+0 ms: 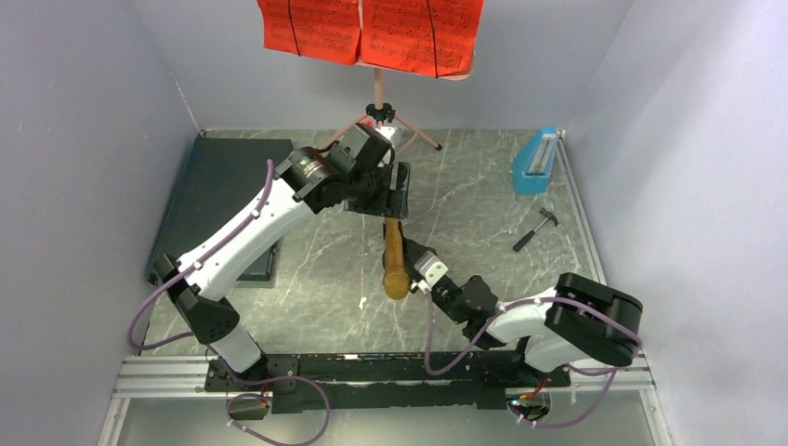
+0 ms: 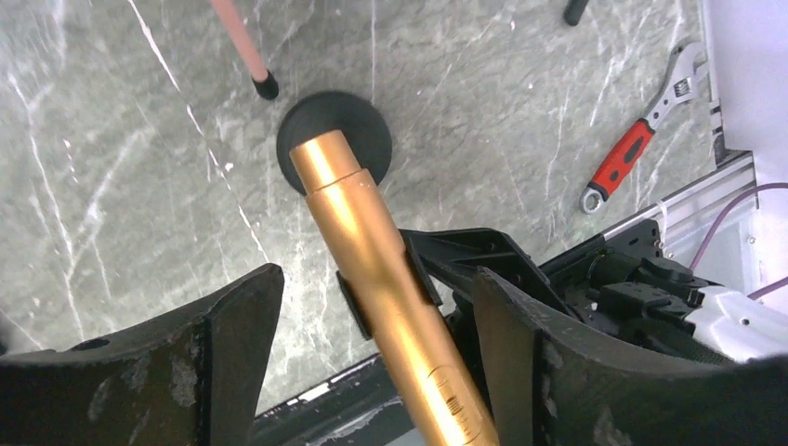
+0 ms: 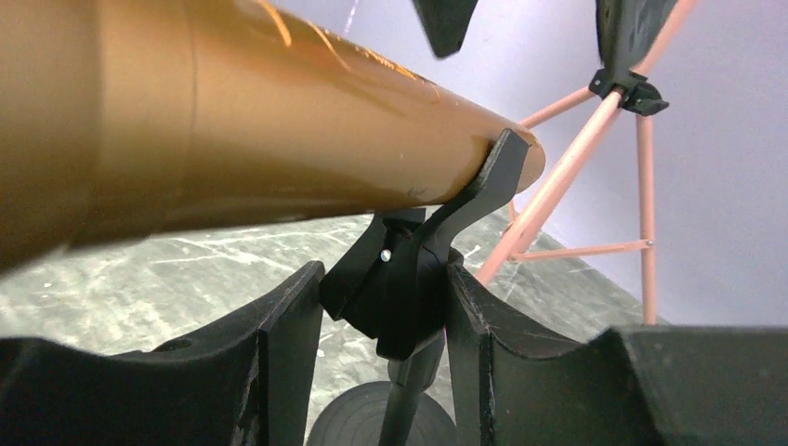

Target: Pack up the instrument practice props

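The gold microphone (image 1: 395,260) lies tilted in the black clip (image 3: 400,297) of its stand, over the round black base (image 2: 334,139). My right gripper (image 1: 420,269) is shut on that clip, just under the microphone (image 3: 232,139). My left gripper (image 2: 376,279) is open and straddles the microphone body (image 2: 400,307) with a gap on each side. It is above the microphone's far end in the top view (image 1: 390,195). The pink tripod music stand (image 1: 379,111) stands at the back with the red sheet-music pages (image 1: 372,32) on it. The blue metronome (image 1: 534,163) stands at the far right.
A flat dark case (image 1: 223,200) lies at the left of the table. A red-handled wrench (image 2: 632,153) lies right of the microphone. A pink tripod leg (image 2: 242,46) ends close to the stand's base. Walls enclose three sides.
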Tool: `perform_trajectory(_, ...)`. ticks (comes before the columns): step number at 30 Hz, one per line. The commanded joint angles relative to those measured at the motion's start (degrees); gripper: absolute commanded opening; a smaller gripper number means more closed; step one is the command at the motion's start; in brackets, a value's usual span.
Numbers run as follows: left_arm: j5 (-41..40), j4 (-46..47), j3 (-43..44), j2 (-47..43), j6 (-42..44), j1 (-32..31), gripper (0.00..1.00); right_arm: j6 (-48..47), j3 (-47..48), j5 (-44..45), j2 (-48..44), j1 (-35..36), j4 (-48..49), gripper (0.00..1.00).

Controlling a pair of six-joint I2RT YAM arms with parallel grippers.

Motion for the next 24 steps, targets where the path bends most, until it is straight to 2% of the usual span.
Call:
perform_trajectory(1,-0.92,6.40,-0.77,-5.58,10.89,-0.23,0.81,8.33,-1.47,-9.92,-6.07,-2.77,-3.49,0.36)
perform_trajectory(5,0.61,13.09,-6.28,-11.82,22.61,-0.20,0.90,13.86,-0.85,-19.90,-13.53,-8.50,-14.73,0.33)
perform_trajectory(9,5.47,18.53,-12.34,-17.12,33.79,-0.19,0.94,16.15,0.41,-27.66,-19.27,-13.96,-23.11,0.33)
perform_trajectory(10,7.22,19.13,-13.53,-18.04,38.72,-0.24,0.94,16.14,0.94,-29.16,-20.13,-14.77,-24.72,0.33)
perform_trajectory(16,16.87,26.01,-22.72,-22.80,53.65,-0.23,0.93,17.67,1.85,-35.67,-22.28,-18.22,-29.23,0.33)
perform_trajectory(24,28.09,36.66,-35.18,-27.60,71.92,-0.33,0.85,17.86,2.43,-36.52,-22.48,-18.40,-31.15,0.33)
